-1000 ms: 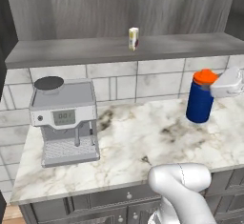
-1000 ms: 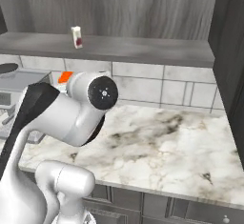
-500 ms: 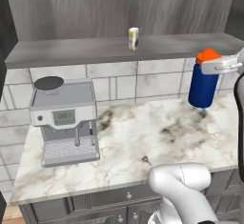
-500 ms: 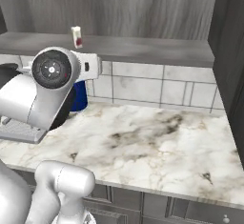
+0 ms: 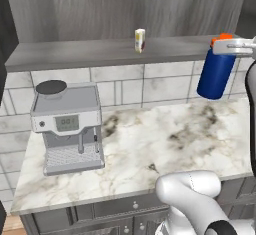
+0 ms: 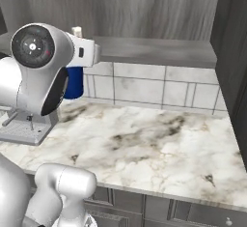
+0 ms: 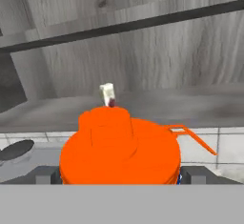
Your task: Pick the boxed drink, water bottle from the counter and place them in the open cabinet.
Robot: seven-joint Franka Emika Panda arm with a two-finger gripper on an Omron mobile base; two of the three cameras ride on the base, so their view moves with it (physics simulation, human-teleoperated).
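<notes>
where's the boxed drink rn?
Boxed drink stands upright on the open cabinet's shelf board, mid-shelf in the left base view, above and right of the coffee machine, left of the lifted water bottle.

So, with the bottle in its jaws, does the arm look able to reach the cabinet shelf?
Probably yes. The gripper holds the water bottle lifted beside the shelf, which is bare near that end; the boxed drink stands further along.
</notes>
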